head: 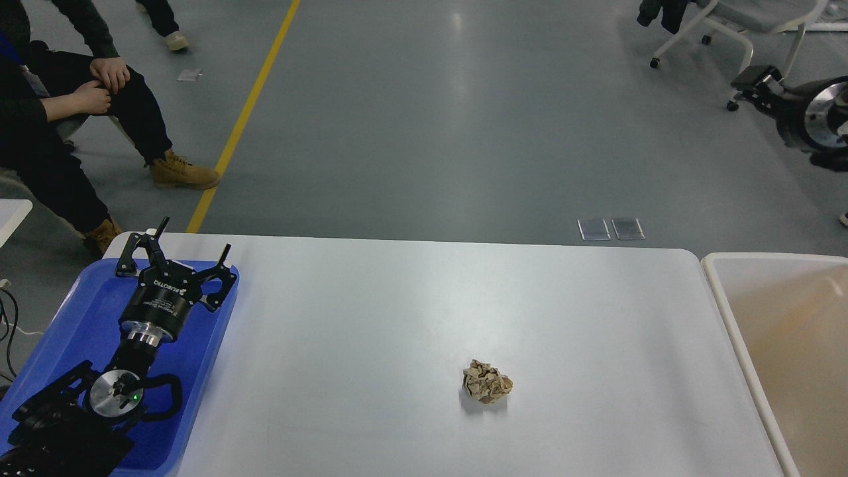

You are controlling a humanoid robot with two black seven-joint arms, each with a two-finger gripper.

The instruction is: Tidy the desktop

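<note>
1. Grey shop floor behind, a yellow line running up it, a seated person at the far left corner, and your white desk filling the foreground. The desk is nearly bare.

2. One thing is left on it: a crumpled brown paper ball, sitting right of centre toward the near edge, well apart from everything else.

3. Your left gripper hangs over the blue tray at the desk's left end, fingers spread wide and holding nothing. The right arm is only partly in view, at the top right edge.

4. Risk one: reach. The ball lies well apart from that left gripper and nearer the beige bin on the right. A long stretch across with the left arm could leave you with a poor approach angle.

5. Risk two: the ball looks light and springy. Close off-centre and it will likely squirt out sideways or roll off the near edge.

6. Risk three: come down too low and the fingertips scrape the glossy desk; stay too high and you pinch only a loose fold that tears free.

7. Risk four: lifting out, watch the tray rim right under the gripper; a low sweep could clip and shove it.
</note>
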